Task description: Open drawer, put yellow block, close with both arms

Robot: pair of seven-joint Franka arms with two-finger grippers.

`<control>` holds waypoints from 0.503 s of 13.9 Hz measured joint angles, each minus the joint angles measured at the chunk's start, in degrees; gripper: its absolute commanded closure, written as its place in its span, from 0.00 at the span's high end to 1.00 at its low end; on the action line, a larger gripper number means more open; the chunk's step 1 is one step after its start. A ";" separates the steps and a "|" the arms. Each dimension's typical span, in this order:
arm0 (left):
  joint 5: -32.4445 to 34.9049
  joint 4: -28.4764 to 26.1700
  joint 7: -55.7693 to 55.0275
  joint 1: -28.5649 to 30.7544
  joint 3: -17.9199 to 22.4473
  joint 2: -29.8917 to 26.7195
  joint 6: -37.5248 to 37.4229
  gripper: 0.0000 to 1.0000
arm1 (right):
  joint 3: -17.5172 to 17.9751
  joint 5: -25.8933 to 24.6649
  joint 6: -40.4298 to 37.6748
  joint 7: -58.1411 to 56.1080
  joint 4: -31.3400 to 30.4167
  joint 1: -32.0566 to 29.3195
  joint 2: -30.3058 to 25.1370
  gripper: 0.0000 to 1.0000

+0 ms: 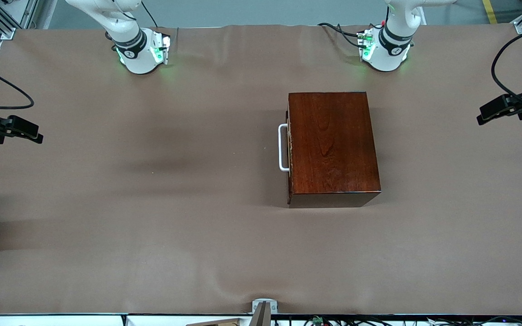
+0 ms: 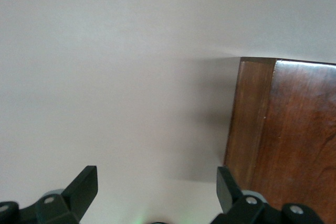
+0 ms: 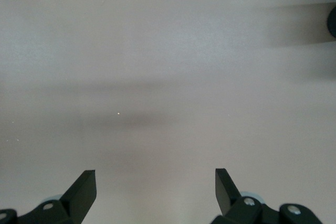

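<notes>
Claws both spread and empty: left claw beside the box, right claw over bare table.

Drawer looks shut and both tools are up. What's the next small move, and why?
Probably bring the right tool, open over bare table, toward the white loop handle. The drawer sits flush in the wooden box, and its handle faces the right arm's end of the table. The left tool is open over the table beside the box. No yellow block shows in any view.
</notes>
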 measured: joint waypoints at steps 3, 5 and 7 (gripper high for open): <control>1.24 0.56 2.20 -0.44 -1.28 -0.33 -0.70 1.00 | 0.00 0.00 0.00 0.00 0.00 0.00 0.00 1.00; 0.58 0.57 8.78 -0.42 -0.92 -0.48 -0.85 1.00 | 0.01 0.00 0.00 0.00 0.00 0.00 0.00 1.00; 0.17 0.39 13.30 -0.32 -0.36 -0.56 -1.25 1.00 | 0.01 0.00 0.00 0.00 0.00 0.00 0.00 1.00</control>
